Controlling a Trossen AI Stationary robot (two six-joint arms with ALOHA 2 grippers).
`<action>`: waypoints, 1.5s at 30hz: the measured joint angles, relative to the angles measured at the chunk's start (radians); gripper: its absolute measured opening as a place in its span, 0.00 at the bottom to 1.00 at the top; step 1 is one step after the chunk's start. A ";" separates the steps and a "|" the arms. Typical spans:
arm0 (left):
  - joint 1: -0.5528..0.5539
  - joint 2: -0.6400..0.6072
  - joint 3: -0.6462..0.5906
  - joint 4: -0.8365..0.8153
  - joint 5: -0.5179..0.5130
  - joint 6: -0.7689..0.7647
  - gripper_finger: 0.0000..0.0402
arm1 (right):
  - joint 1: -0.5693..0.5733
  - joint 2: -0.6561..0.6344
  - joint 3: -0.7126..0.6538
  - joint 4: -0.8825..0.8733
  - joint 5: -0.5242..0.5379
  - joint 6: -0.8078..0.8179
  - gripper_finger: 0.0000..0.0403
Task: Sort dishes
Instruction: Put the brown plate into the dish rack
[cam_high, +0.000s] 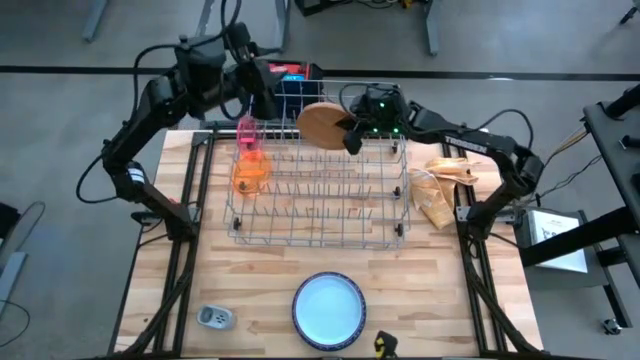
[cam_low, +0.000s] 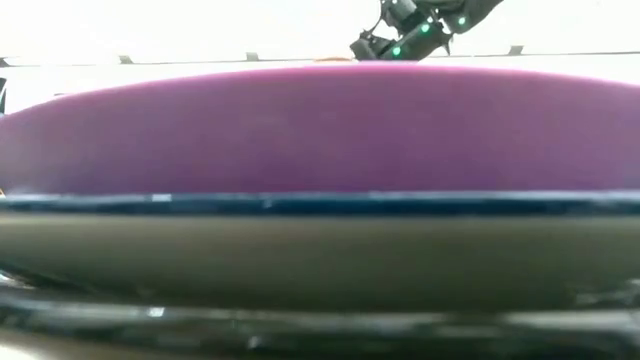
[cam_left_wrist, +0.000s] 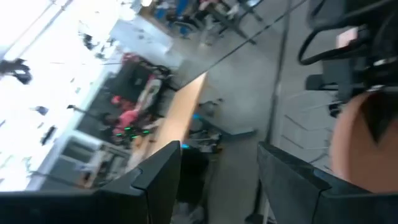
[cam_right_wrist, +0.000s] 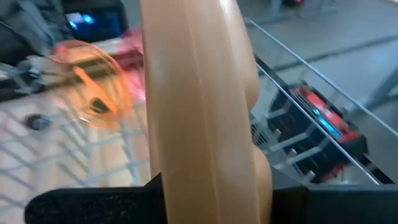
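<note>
Right gripper (cam_high: 352, 135) pinches the brown divided plate (cam_high: 322, 124) by its rim over the wire rack (cam_high: 320, 190); it looks light, rigid, slippery plastic. Left gripper (cam_high: 262, 100) hangs open, empty.

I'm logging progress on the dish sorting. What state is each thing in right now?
Brown plate: on edge, held above the rack's far end.
Right gripper: shut on the brown plate.
Left gripper: open, empty, raised behind the rack.
Orange cup: in the rack.
Pink cup: in the rack.
Blue plate: flat on the table.
Rack: upright on the table.
</note>
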 joint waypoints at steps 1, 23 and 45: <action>0.028 0.000 0.000 -0.013 0.049 -0.010 0.50 | -0.001 0.011 0.003 0.006 0.004 -0.002 0.09; 0.278 0.001 -0.121 -0.102 0.630 -0.031 0.50 | 0.009 0.129 0.006 0.039 0.112 -0.089 0.09; 0.279 0.002 -0.207 -0.098 0.630 -0.054 0.50 | 0.022 0.190 0.006 0.034 0.131 -0.157 0.09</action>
